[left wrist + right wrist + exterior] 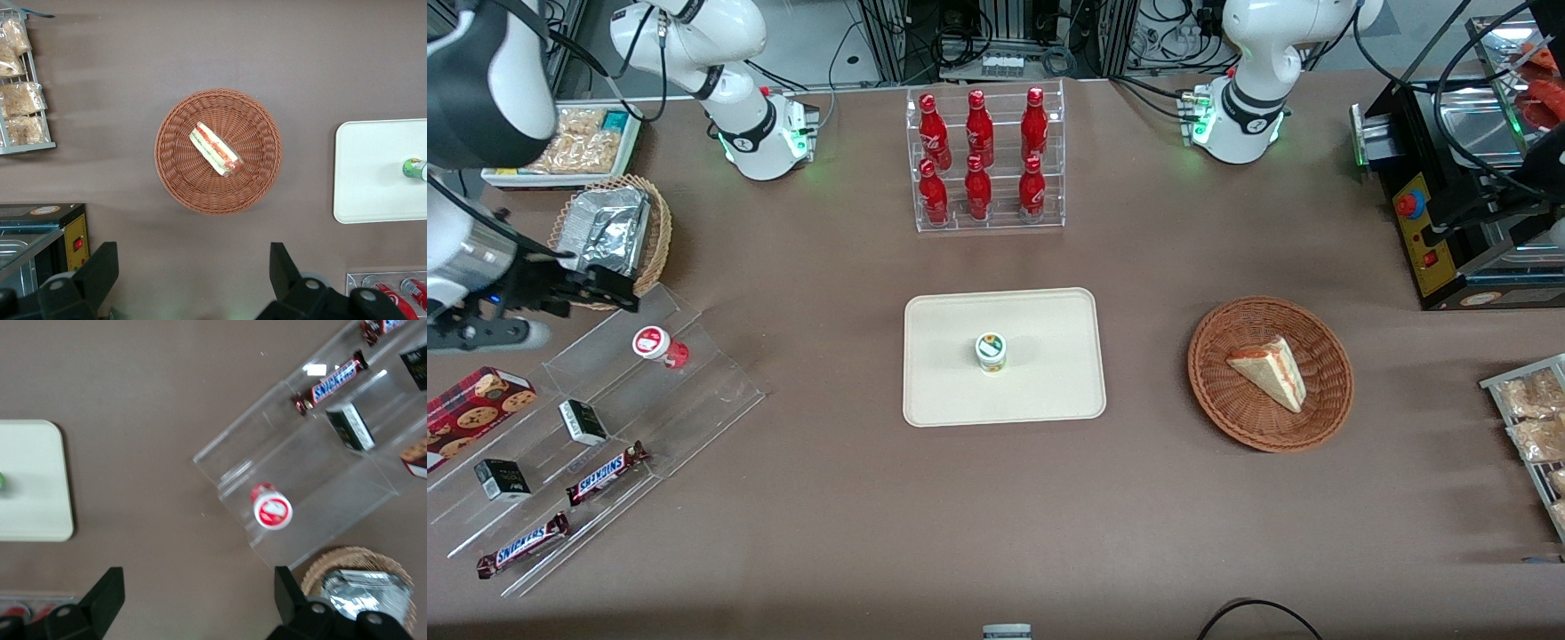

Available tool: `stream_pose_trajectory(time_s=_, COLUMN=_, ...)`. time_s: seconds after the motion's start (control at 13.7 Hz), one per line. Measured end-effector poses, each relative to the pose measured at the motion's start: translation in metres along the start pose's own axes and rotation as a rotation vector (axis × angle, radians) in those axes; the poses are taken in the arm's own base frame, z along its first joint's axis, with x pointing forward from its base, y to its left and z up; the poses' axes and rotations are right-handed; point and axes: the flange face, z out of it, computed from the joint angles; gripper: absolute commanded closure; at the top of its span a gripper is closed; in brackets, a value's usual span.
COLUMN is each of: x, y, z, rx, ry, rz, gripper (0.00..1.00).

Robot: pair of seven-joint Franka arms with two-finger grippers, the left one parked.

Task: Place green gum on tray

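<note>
The green gum (991, 351) stands upright near the middle of the cream tray (1049, 391). It also shows on the tray (373, 173) in the left wrist view (415, 169). In the right wrist view only a green sliver of it (1, 482) shows on the tray (33, 487). My right gripper (618, 292) hangs high over the working arm's end of the table, above the clear stepped stand and well away from the tray. It is open and empty (197, 597), with bare table between its fingers.
A red-lidded gum bottle (654, 344) stands on the clear stepped stand (694, 391), with chocolate bars (605, 471) and small boxes. A wicker basket of foil packs (618, 233) is beside it. A rack of cola bottles (985, 160) and a sandwich basket (1270, 373) flank the tray.
</note>
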Motion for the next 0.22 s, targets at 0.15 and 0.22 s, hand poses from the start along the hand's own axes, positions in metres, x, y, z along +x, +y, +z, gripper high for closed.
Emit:
stream_pose_trajectory(time_s=0.15, x=-0.014, y=0.013, z=-0.009, rx=-0.018, ry=-0.025, rz=-0.012, gripper=0.00)
stream_pose_trajectory(time_s=0.22, x=-0.020, y=0.016, z=-0.013, rx=-0.033, ry=-0.042, rz=-0.013, gripper=0.00)
